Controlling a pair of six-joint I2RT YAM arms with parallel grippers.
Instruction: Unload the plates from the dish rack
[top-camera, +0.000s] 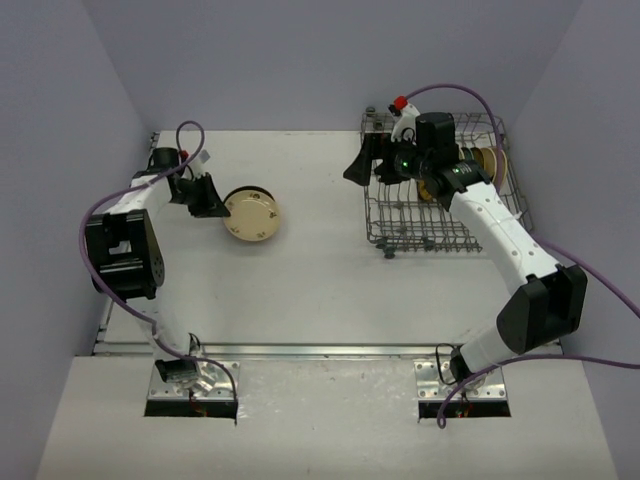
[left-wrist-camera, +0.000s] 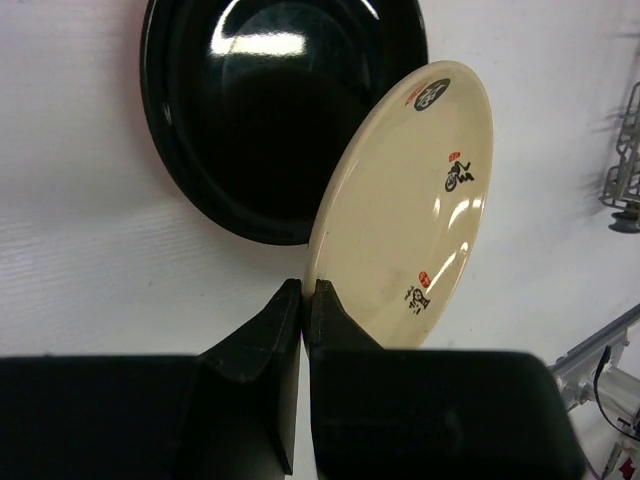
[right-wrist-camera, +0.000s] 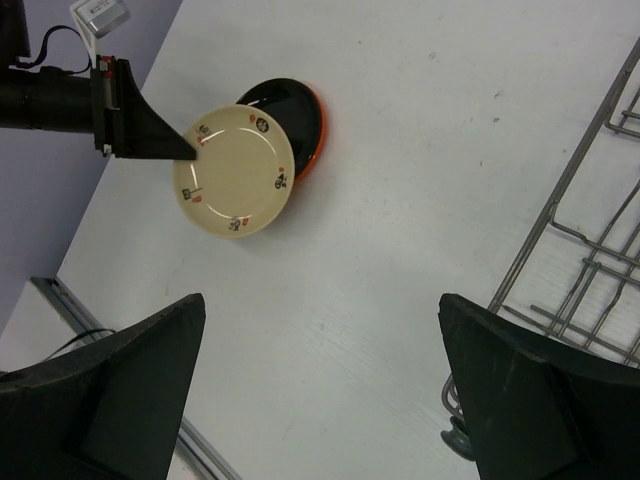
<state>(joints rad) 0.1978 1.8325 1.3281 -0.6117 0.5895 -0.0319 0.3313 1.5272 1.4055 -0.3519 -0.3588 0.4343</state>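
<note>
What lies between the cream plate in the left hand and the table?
Only the black plate, flat on the table, partly under the tilted cream plate that the left hand pinches by its rim. Nothing else visible.

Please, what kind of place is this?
Probably a robot test booth, not a real kitchen: a white table closed in by plain walls, a left arm and right arm bolted at its edge, one dish rack.
</note>
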